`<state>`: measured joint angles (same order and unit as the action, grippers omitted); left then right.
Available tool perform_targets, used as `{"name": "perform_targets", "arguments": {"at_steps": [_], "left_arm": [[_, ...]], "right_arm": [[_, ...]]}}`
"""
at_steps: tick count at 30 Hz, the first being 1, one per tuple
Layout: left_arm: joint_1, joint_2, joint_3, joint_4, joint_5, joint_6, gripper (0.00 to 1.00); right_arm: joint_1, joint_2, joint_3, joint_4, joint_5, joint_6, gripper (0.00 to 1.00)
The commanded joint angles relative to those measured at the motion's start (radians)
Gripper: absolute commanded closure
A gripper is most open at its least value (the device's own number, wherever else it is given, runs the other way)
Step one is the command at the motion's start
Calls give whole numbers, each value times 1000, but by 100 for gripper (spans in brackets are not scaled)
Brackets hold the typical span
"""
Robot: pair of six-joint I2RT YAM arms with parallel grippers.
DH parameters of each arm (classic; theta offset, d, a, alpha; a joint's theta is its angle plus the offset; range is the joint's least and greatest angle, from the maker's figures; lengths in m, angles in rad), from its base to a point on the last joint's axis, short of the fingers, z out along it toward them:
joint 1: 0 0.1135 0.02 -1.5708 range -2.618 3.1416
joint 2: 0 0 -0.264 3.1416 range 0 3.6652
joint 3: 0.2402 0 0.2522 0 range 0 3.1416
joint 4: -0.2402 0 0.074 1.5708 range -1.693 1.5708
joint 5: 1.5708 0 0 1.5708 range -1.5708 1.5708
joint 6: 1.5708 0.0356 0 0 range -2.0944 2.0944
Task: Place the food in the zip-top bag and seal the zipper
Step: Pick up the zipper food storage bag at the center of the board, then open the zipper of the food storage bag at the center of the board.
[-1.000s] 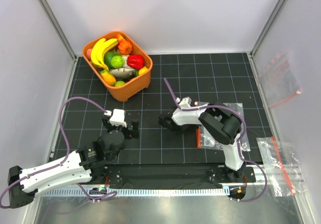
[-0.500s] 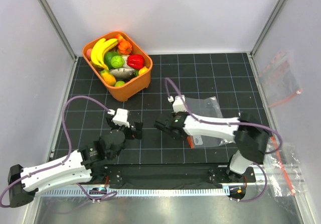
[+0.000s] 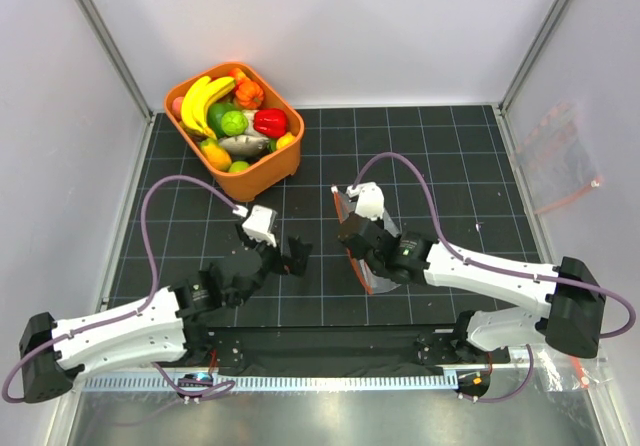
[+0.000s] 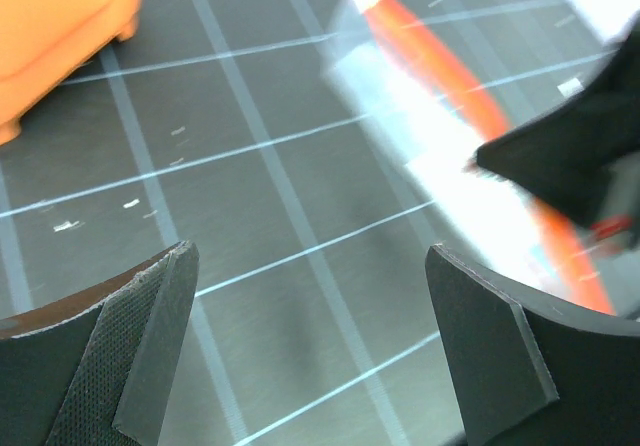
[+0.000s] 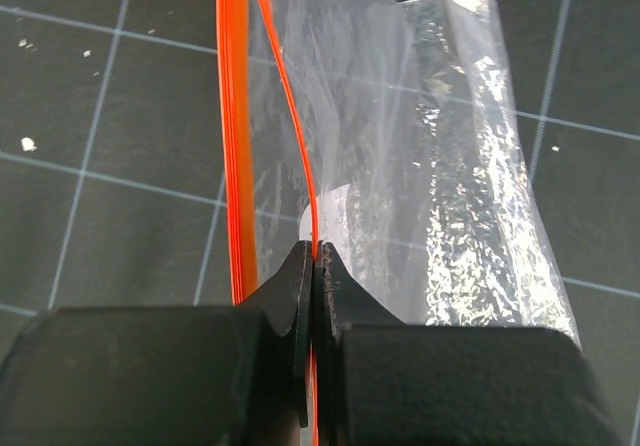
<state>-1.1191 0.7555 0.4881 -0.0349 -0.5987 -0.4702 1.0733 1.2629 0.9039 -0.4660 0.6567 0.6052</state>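
Our right claw (image 5: pixel 313 254) is clamped shut on one thin lip of the red-orange zipper (image 5: pixel 236 116) strip. It holds the clear, crinkly plastic zip-top bag (image 5: pixel 440 156) near the middle of the black gridded tabletop (image 3: pixel 450 146), and the bag seems raised and turned on edge. The mouth is parted, with the two orange lips standing slightly apart beyond the pinch. Our left claw (image 3: pixel 287 258) is spread wide and holds nothing, hovering just left of the bag; its own camera shows the bag only as a bright blur crossed by the orange strip. The glossy toy food (image 3: pixel 232 121), yellow bananas, a red pepper, lime-green and orange pieces, sits in the orange plastic tub (image 3: pixel 262 178) at the far left of the tabletop, well apart from the bag. We judge that nothing is bagged yet and the step in hand is opening the mouth. The bag looks almost weightless, limp and slippery: it will likely sag, fold and swing from a single pinch, and the film may slide out of a loose grip. The stiffer zipper strip seems the best hold, so the left claw should take the free lip opposite our pinch, not the film. The toy pieces look light, hard and smooth; round ones may squirt out, so we would grip them across their middles.
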Motion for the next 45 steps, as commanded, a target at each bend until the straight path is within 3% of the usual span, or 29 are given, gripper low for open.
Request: {"name": "perform_targets", "arguments": {"at_steps": [1, 9, 16, 25, 31, 34, 35, 38, 40, 45], "left_arm": [[-2, 42, 95, 98, 62, -80, 0], [-2, 263, 242, 89, 85, -113, 0], [-2, 333, 277, 82, 39, -169, 0], [-1, 404, 323, 70, 10, -209, 9], [1, 458, 363, 44, 0, -211, 35], [4, 476, 374, 38, 8, -216, 57], [7, 478, 377, 38, 13, -214, 71], [7, 485, 394, 12, 25, -202, 96], [5, 485, 405, -2, 28, -196, 100], [5, 470, 428, -33, 37, -171, 100]], "right_arm": [[2, -39, 0, 81, -46, -47, 99], [2, -68, 12, 95, -80, -48, 99], [2, -112, 6, 107, -98, -45, 99], [2, -135, 1, 116, -115, -41, 99], [1, -161, -11, 115, -106, -41, 99], [2, -166, -11, 107, -100, -50, 99], [2, -160, -8, 99, -94, -51, 98], [2, -142, 19, 41, -62, -55, 97], [2, -132, 32, 17, -48, -61, 96], [2, -117, 56, -34, 0, -68, 92]]}}
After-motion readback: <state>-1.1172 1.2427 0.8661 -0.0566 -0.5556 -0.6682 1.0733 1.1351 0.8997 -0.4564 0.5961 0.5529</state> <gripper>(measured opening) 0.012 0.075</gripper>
